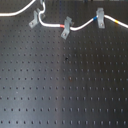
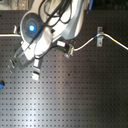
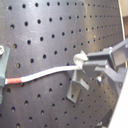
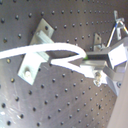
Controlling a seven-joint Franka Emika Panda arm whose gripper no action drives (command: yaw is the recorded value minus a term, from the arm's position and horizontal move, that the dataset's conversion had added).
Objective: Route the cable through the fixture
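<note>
White flexible cable (image 1: 82,25) with a short red band, a blue band and a yellow band (image 1: 116,22) runs along the far edge of the black perforated metal breadboard (image 1: 65,85) in the first exterior view. It already passes the taller upright grey clip (image 1: 100,19) and the slightly larger slanted grey clip (image 1: 66,29), so those two stages look done. What remains, by my judgement, is the smallest slanted light-grey bracket with a bent foot, the fixture (image 1: 35,19), at the first exterior view's left; there the cord arcs close above it, but whether it sits inside I cannot tell (the picture is too blurred). In the first wrist view the grey gripper (image 3: 82,61) is closed on the cable, pinching the white cord just beside a grey bracket (image 3: 77,86). In the second exterior view the white robot arm (image 2: 42,30) covers that end of the board. No brand, label or writing can be read anywhere.
</note>
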